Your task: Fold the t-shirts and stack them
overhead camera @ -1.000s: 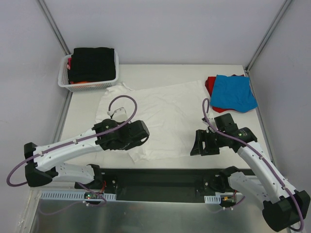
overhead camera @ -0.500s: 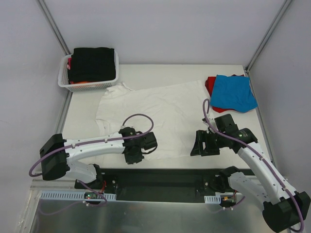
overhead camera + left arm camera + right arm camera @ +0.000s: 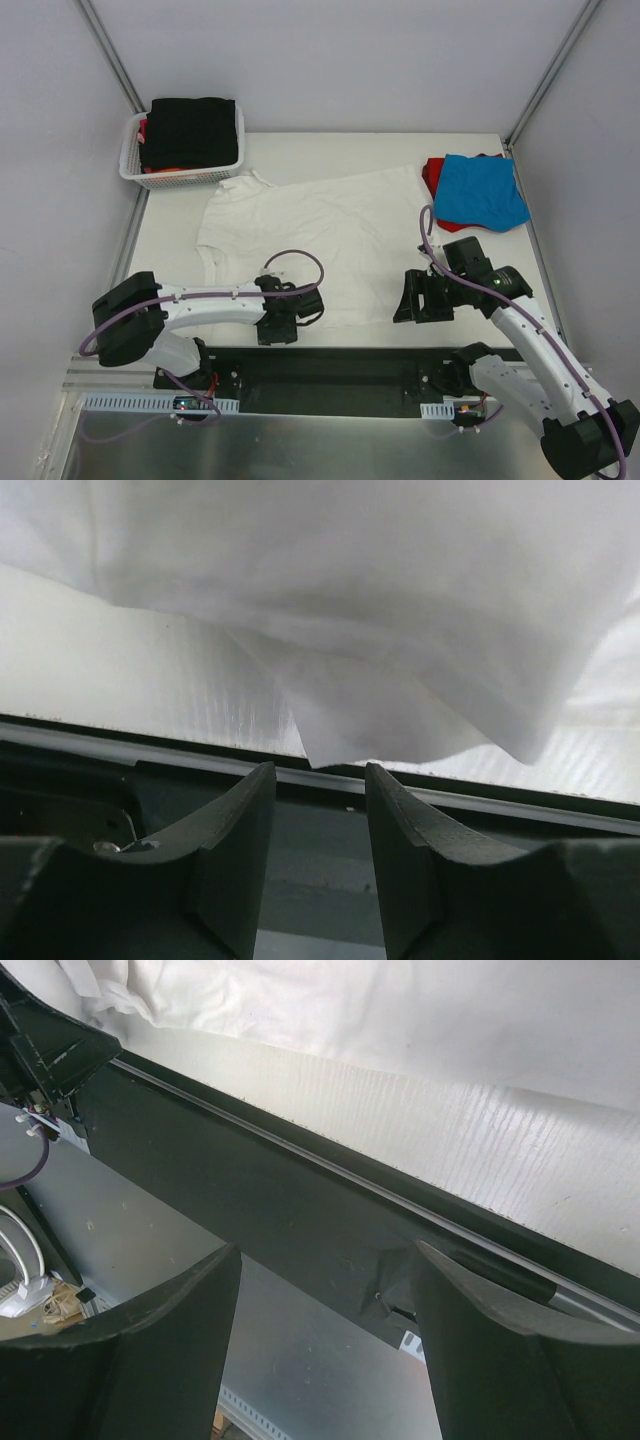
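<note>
A large white shirt (image 3: 320, 225) lies spread flat across the middle of a white table (image 3: 330, 150), sleeves out and not yet folded. Its near hem runs along the table's front edge, and one part of that hem is bunched into a loose point.

The left gripper (image 3: 320, 775) sits low at that point, just in front of the shirt. Its fingers (image 3: 235, 850) are parted a little with nothing between them. The point of cloth hangs just beyond their tips, apparently not touching. The arm seems placed to work this hem for the first fold.

The right gripper (image 3: 327, 1250) hovers off the shirt's near right corner, above the dark rail (image 3: 350, 365) that runs along the table front. Its fingers are wide apart and empty. It is probably placed there to take that corner, so both arms can lift the hem together.

Right of the white shirt, at the table's far corner, a folded blue shirt (image 3: 480, 190) rests on a red shirt (image 3: 432, 175). This looks like the finished stack. Left of the white shirt, at the far corner, a white lattice basket (image 3: 135, 165) holds a black shirt (image 3: 190, 130) on top, likely waiting its turn.

The tabletop is matte white and shows fine ribbing in the close views. Plain pale grey walls enclose the table on three sides, with thin metal struts at the back corners.
</note>
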You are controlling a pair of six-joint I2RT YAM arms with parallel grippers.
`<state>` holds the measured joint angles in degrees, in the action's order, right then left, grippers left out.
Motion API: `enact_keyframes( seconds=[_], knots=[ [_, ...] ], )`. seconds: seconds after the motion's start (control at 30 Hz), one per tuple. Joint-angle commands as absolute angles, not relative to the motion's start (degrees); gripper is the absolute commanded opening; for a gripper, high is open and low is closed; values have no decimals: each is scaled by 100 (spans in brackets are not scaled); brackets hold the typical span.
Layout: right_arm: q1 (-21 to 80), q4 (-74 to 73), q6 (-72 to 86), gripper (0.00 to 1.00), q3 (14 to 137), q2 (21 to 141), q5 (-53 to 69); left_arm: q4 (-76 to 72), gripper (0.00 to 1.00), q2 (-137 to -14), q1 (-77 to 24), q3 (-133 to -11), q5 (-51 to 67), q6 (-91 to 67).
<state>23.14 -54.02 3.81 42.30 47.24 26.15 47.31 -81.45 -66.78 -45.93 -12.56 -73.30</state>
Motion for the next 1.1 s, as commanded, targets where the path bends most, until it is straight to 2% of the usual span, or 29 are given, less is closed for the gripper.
enact_keyframes(
  seconds=[0.0,0.3,1.07],
  knots=[
    [2329,-5546,422,71,4271,4676,2575,4000,42,-7832,-6645,-4246,-1424,-6847],
    [2320,-5651,466,71,4271,4588,2549,3797,42,-7594,-6135,-4104,-1599,-6417],
    [2329,-5634,536,71,4219,4474,2496,3876,42,-7725,-5757,-5168,-1679,-5520]
  ],
)
